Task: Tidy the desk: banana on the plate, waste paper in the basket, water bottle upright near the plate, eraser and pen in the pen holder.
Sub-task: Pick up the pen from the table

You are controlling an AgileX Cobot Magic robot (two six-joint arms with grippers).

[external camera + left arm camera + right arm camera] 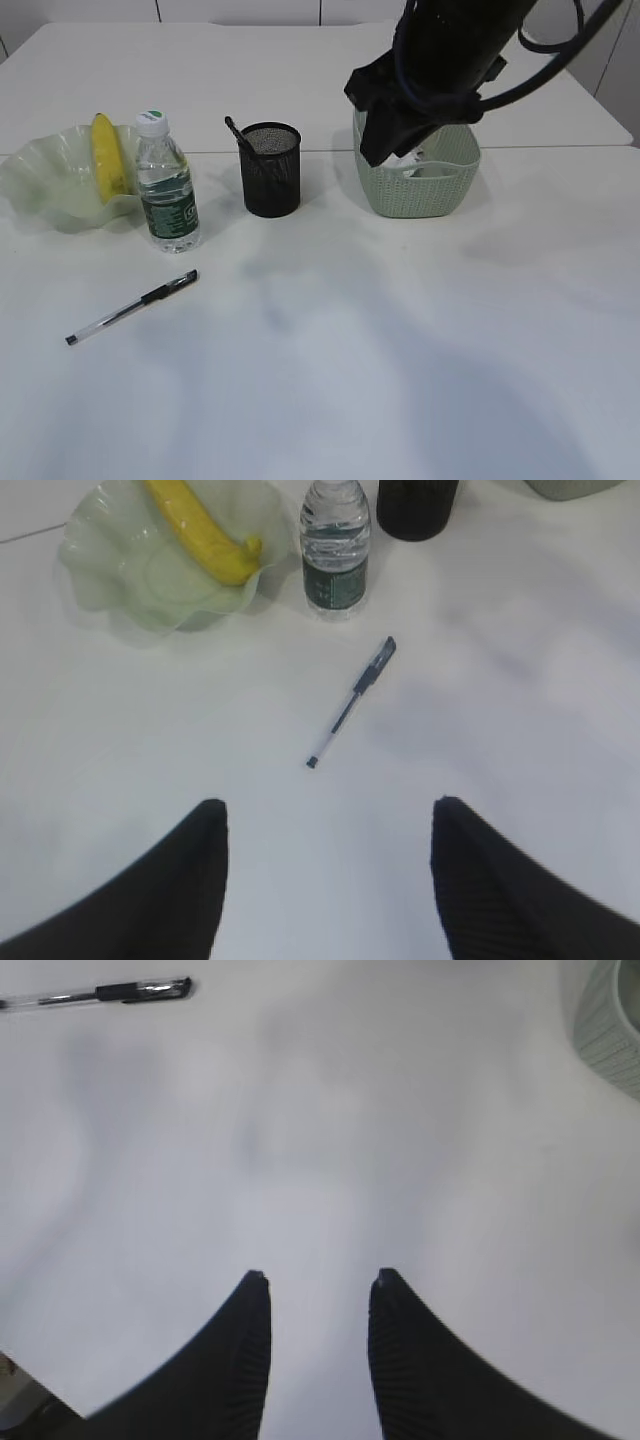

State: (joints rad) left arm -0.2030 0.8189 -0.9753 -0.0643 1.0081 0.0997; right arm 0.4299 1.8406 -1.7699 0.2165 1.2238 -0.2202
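Broadly, the white surface is lying bare across its whole near half, giving wide room. Near the left edge the ruffled glass plate is holding the curved banana; the clear bottle is standing upright just beside it. The mesh holder is sitting mid-row with a pen inside, the woven basket farther right holding white paper. Another pen is lying loose. The left pincer is hanging open and empty; the right pincer is standing narrower, gripping nothing.
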